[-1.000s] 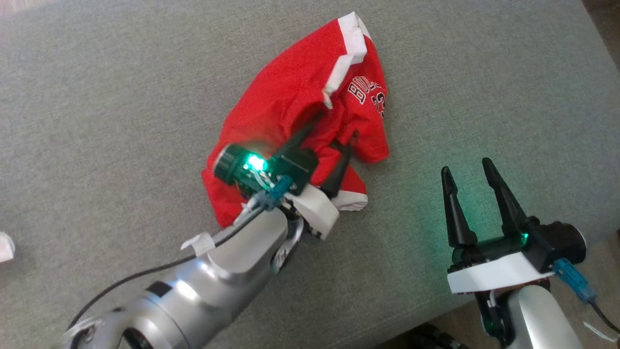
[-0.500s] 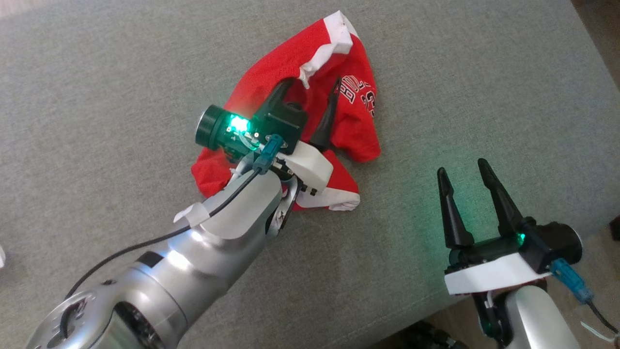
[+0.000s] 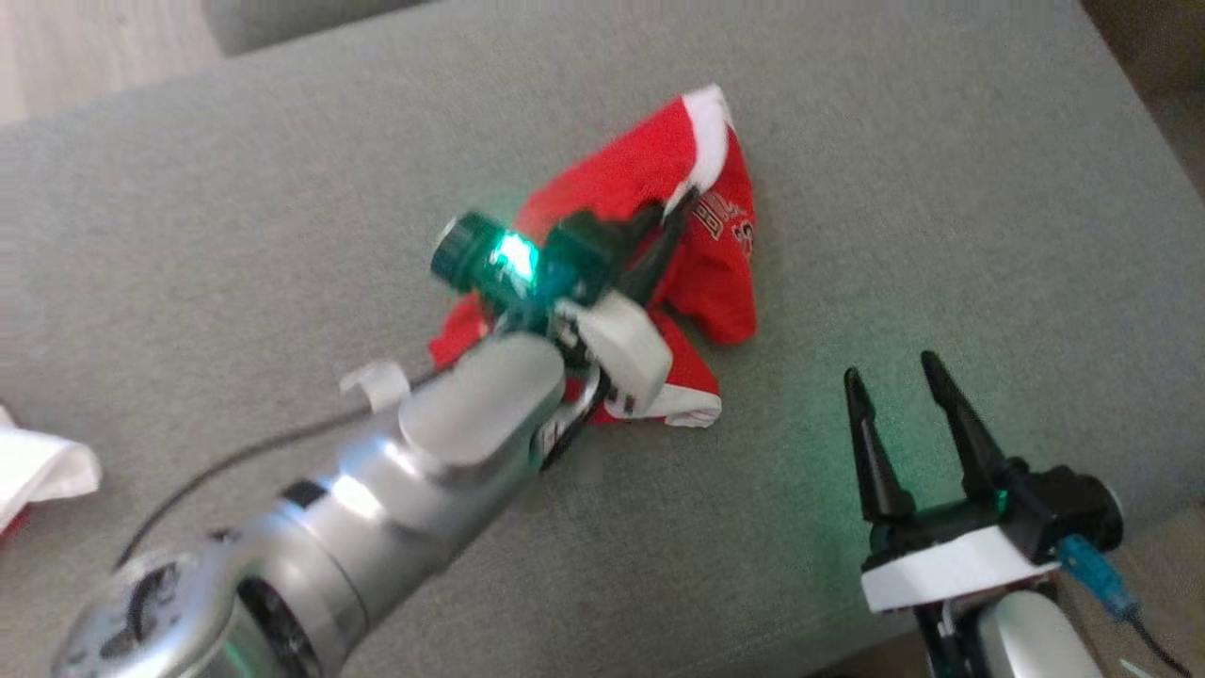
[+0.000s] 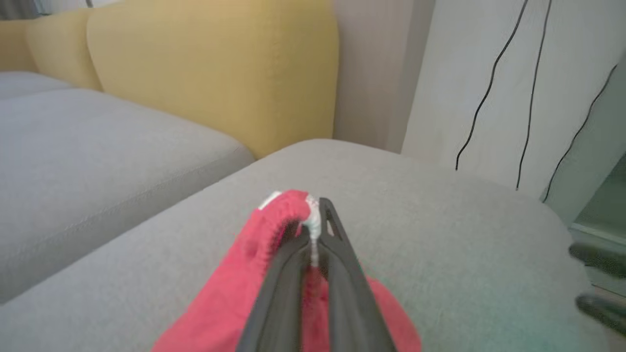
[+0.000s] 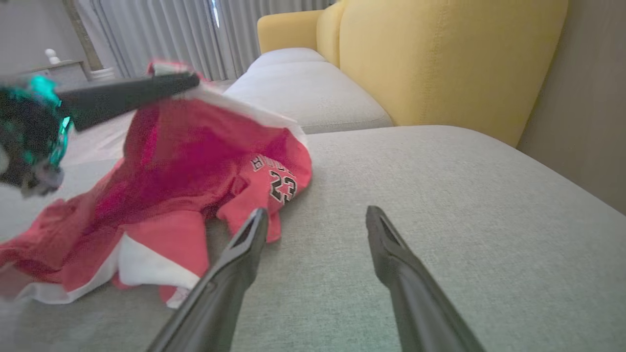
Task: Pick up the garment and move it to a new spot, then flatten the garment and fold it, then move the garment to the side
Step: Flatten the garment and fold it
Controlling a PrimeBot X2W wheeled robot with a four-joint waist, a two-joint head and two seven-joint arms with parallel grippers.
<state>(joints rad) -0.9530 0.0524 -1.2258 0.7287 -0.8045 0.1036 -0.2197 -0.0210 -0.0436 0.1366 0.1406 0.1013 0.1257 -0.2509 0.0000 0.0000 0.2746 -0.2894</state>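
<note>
The garment (image 3: pixel 715 273) is a crumpled red jersey with white trim and black-and-white lettering, lying mid-cushion on the grey sofa seat (image 3: pixel 282 188). My left gripper (image 3: pixel 680 209) is shut on a white-edged fold near its top, lifting that part into a peak. The left wrist view shows the two dark fingers (image 4: pixel 293 274) pressed together on the red cloth (image 4: pixel 230 288) and its white hem. My right gripper (image 3: pixel 890 372) stands open to the right of the garment, apart from it; in the right wrist view its fingertips (image 5: pixel 315 215) frame bare cushion beside the jersey (image 5: pixel 195 161).
A white cloth (image 3: pixel 42 466) lies at the left edge of the head view. The seat's front edge (image 3: pixel 1158 490) runs behind my right gripper. A yellow backrest (image 5: pixel 450 58) and another grey cushion (image 4: pixel 73 161) lie beyond. Black cables (image 4: pixel 489 88) hang on the wall.
My left gripper reached further up the garment and closed on the white-trimmed fold, bunching the cloth upward. The head view has shifted. My right gripper stays open in much the same place.
</note>
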